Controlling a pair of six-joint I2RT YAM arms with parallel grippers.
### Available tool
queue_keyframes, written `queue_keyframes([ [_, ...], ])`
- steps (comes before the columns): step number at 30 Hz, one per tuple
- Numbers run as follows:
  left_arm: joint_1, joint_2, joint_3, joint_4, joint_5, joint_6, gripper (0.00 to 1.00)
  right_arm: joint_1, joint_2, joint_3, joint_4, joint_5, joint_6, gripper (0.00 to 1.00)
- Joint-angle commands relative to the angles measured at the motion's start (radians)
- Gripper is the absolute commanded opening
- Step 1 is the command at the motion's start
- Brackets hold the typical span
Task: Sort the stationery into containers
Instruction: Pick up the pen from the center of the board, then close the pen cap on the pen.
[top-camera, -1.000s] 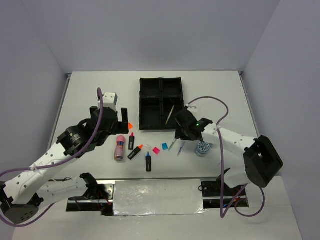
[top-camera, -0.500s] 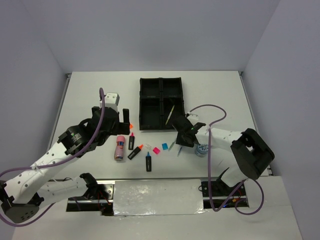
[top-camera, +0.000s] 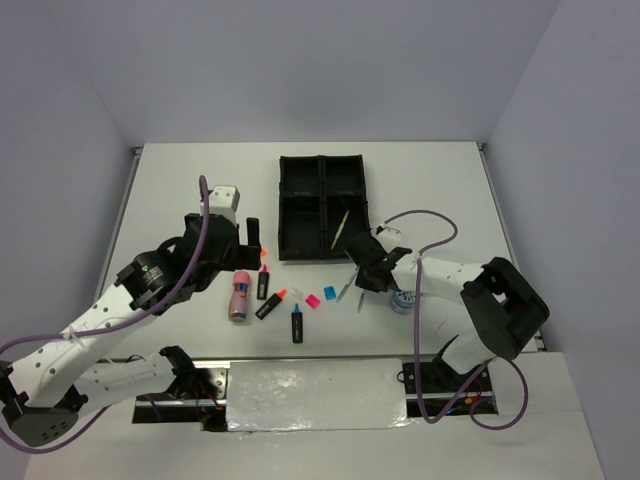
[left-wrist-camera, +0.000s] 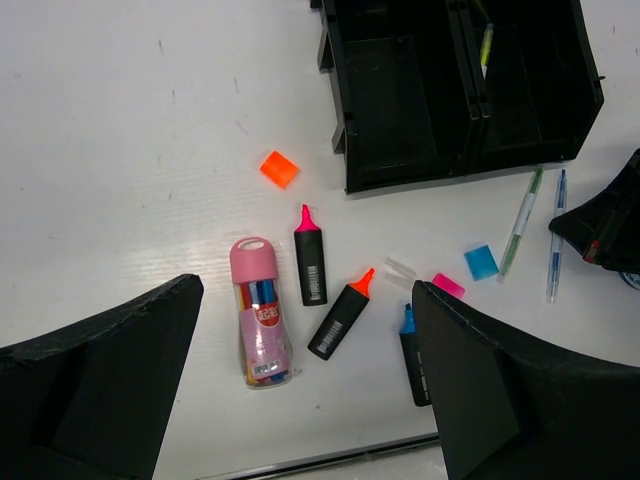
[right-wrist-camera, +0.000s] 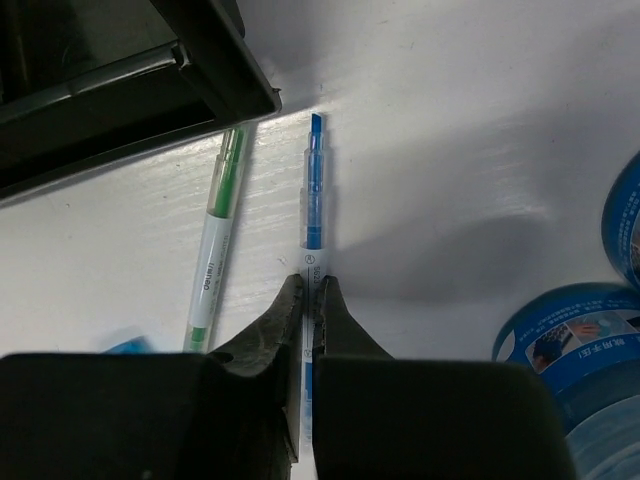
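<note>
One pen (right-wrist-camera: 313, 195) in right end effector (right-wrist-camera: 309, 287)

Black tray (top-camera: 282, 203), bright bits on a white table (top-camera: 180, 180)
Pink tube (left-wrist-camera: 260, 325), orange square (left-wrist-camera: 279, 169), blue pen (right-wrist-camera: 313, 200), green pen (right-wrist-camera: 218, 230), blue-white rolls (right-wrist-camera: 590, 350).

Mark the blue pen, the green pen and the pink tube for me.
blue pen (right-wrist-camera: 313, 200): right wrist view, on its blue upper barrel.
green pen (right-wrist-camera: 213, 250): right wrist view, on the middle of its barrel.
pink tube (left-wrist-camera: 262, 335): left wrist view, on its labelled body.
</note>
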Motion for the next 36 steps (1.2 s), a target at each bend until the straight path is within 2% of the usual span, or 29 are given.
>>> queue_keyframes([
  [1, 0.004, 0.01, -0.004, 0.032, 0.017, -0.038, 0.99, 0.01, -0.031, -0.027, -0.013, 0.0, 0.036, 0.0],
  [5, 0.002, 0.091, -0.03, 0.044, 0.044, -0.151, 0.99, 0.03, -0.144, 0.027, -0.08, 0.037, -0.002, 0.0],
  [9, 0.004, 0.203, -0.061, 0.096, 0.09, -0.372, 0.99, 0.077, -0.223, 0.122, -0.21, 0.118, -0.036, 0.0],
  [12, 0.004, 0.281, -0.099, 0.173, 0.136, -0.493, 0.95, 0.094, -0.286, 0.157, -0.269, 0.143, -0.073, 0.0],
  [17, -0.007, 0.412, -0.076, 0.231, 0.132, -0.648, 0.8, 0.099, -0.396, 0.136, -0.295, 0.141, -0.145, 0.0],
  [18, -0.012, 0.427, -0.058, 0.231, 0.121, -0.664, 0.67, 0.099, -0.41, 0.12, -0.297, 0.138, -0.15, 0.0],
  [20, -0.018, 0.47, -0.043, 0.233, 0.116, -0.704, 0.49, 0.099, -0.456, 0.101, -0.295, 0.133, -0.153, 0.0],
  [30, -0.058, 0.677, 0.026, 0.245, 0.122, -0.817, 0.48, 0.099, -0.611, 0.016, -0.288, 0.103, -0.202, 0.0],
  [36, -0.098, 0.784, 0.134, 0.1, 0.053, -0.869, 0.48, 0.099, -0.665, -0.002, -0.271, 0.071, -0.245, 0.0],
])
